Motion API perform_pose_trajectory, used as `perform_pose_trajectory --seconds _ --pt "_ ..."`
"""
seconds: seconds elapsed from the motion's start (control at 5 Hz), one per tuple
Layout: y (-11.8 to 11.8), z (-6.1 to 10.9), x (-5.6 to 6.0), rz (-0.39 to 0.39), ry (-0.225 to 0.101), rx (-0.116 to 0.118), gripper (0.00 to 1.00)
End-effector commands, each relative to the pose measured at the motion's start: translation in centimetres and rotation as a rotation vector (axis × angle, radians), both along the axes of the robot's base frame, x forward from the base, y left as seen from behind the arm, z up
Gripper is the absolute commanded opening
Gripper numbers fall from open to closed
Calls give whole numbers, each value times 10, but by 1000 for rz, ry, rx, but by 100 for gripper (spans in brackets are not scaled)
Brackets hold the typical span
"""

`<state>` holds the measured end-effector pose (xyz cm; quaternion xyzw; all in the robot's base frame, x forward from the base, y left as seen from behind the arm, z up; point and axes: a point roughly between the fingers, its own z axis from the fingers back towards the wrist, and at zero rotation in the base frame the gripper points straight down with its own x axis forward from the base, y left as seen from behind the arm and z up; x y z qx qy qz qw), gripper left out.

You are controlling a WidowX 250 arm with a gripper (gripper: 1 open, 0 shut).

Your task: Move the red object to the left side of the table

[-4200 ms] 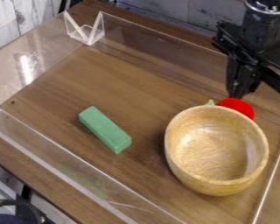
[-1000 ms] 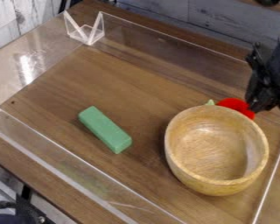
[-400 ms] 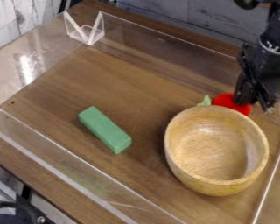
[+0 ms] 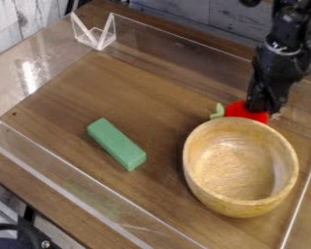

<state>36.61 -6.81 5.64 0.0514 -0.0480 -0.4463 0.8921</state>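
Red toy [image 4: 245, 112] on table [image 4: 86, 97], directly below claw [image 4: 259, 104] tips, roughly touching; claw closed, can't tell if gripping.

Wooden bowl [image 4: 240, 167], round and pale, sitting upright at four o'clock | green rectangular block [image 4: 117, 144] lying at eight o'clock, angled (well apart from bowl) | clear plastic piece [image 4: 93, 32] standing at eleven o'clock
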Motion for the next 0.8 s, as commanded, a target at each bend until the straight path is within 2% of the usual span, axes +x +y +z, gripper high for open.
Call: perform_pose_trajectory --seconds 0.0,0.2,0.4,0.6 --pt "14 26 7 -43 -79 -23 100" --pt "24 22 6 19 -87 -30 0" --pt "32 20 3 76 -96 -28 0" --pt "33 24 6 11 -96 -34 0"
